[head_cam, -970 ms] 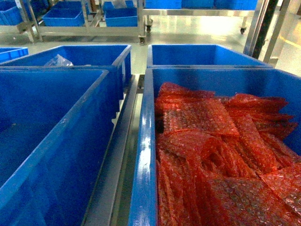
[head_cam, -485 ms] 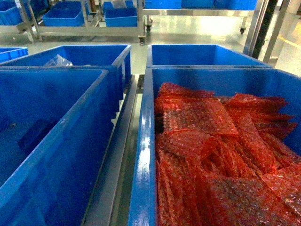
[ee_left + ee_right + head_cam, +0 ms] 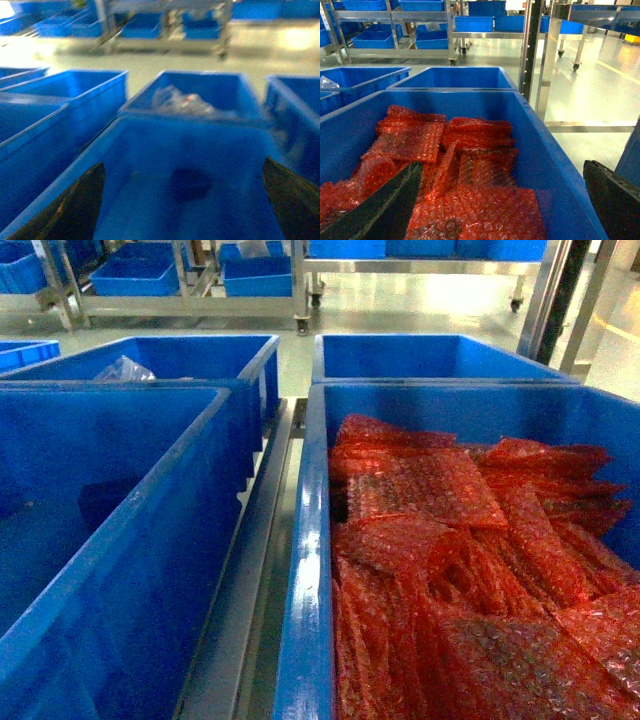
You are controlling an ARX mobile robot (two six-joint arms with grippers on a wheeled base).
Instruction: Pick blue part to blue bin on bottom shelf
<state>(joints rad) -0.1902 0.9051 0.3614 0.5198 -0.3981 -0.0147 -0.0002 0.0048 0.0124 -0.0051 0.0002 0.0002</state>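
A dark part [image 3: 189,183], blurred at lower centre of the bin [image 3: 150,135], is judged light and rigid, best pinched across its middle, both end effectors [image 3: 182,200] [image 3: 502,200] seen spread.

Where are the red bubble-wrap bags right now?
The red bubble-wrap bags fill the near right blue bin in the head view, under the right gripper.

Left bin [image 3: 120,540] mostly open inside; right bin [image 3: 310,570] packed with red bubble-wrap bags [image 3: 450,560].

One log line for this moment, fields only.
left gripper open over left bin | right gripper open over bubble wrap | neither holding anything
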